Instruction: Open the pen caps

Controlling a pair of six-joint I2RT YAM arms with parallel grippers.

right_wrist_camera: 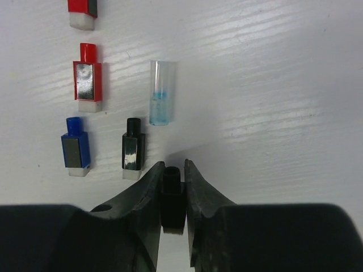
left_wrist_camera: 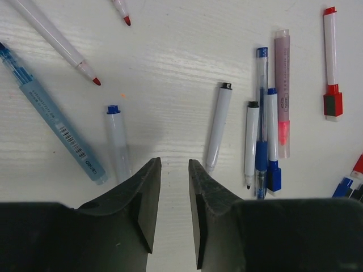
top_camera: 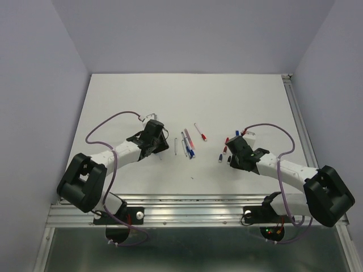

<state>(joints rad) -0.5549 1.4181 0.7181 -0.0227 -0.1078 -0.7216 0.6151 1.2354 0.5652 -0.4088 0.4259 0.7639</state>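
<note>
Right of the pens (top_camera: 187, 145), on the white surface (top_camera: 130, 96), lie the pen caps (top_camera: 224, 148) that are already off. The right wrist view shows five of them:
- a red cap (right_wrist_camera: 87, 79);
- a second red cap (right_wrist_camera: 82, 7), cut by the frame edge;
- a blue cap (right_wrist_camera: 75, 148);
- a loose black cap (right_wrist_camera: 133, 150);
- a clear cap (right_wrist_camera: 160, 93) tinted blue.

Among the pens, several show bare tips, for example a red-tipped pen (left_wrist_camera: 54, 42). At least two appear capped: a red marker (left_wrist_camera: 330, 56) at the outer edge of the group and a blue marker (left_wrist_camera: 273, 130) inside it. The task is judged well past its middle, with those few caps left to pull.

The right gripper (right_wrist_camera: 172, 169) sits right of the pens. Its fingers (right_wrist_camera: 148, 195) are clenched on a held black cap (right_wrist_camera: 172, 184), just beside the loose ones. Whether that cap touches the surface cannot be told.

The left gripper (left_wrist_camera: 174, 164) sits over the left part of the pens. Its fingers (left_wrist_camera: 144, 192) are parted by a narrow gap and grasp nothing. The gap lies over bare surface between a blue-ended pen (left_wrist_camera: 118, 141) and a black-ended pen (left_wrist_camera: 218, 127). The fingers appear to touch neither.
</note>
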